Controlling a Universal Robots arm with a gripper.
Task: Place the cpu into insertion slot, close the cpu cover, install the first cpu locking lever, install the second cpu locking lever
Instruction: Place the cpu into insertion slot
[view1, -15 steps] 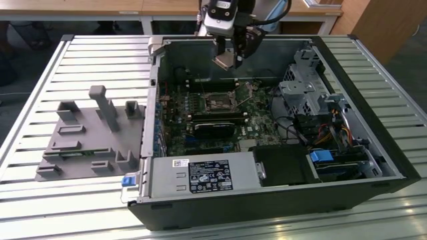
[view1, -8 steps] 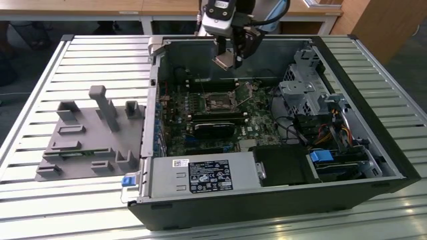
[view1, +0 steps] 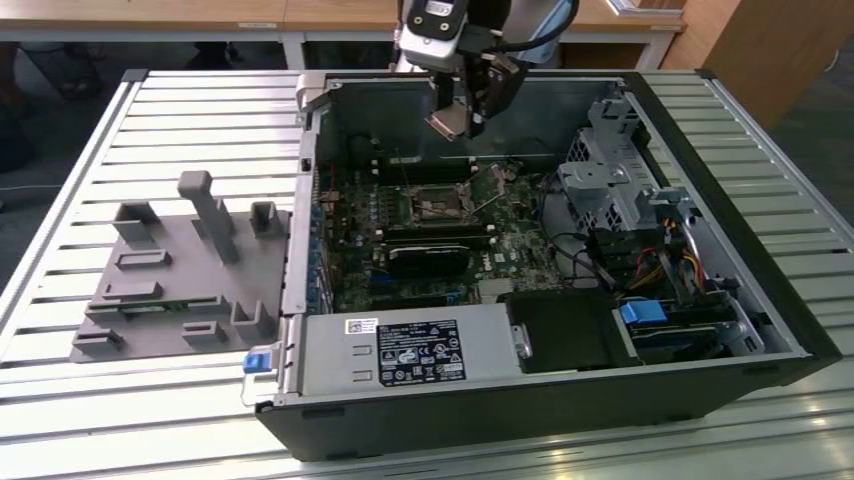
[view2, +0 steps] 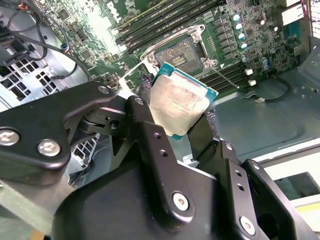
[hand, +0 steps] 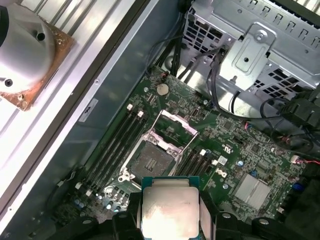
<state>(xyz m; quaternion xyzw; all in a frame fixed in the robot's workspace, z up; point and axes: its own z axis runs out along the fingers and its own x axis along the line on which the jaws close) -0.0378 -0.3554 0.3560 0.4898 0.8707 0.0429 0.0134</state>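
Observation:
My gripper (view1: 461, 118) hangs over the open computer case, near its back wall, shut on the cpu (view2: 181, 102). The cpu is a small square chip with a pale metal top, pinched by two opposite edges between the black fingers (view2: 145, 117). In the first wrist view the cpu (hand: 170, 210) hovers clear of the board, just off the insertion slot (hand: 150, 161). The slot's dark pin field lies bare on the green board (view1: 438, 205). The cpu cover (hand: 177, 118), a silvery frame, stands tipped up at the slot's far edge. A thin wire lever (view2: 226, 79) lies loose beside the slot.
Black memory slots (hand: 117, 137) run alongside the socket. A black card (view1: 427, 255), the power supply (view1: 400, 350) and a metal drive cage (view1: 607, 190) fill the rest of the case. A grey fixture (view1: 187, 270) sits on the slatted table at the exterior view's left.

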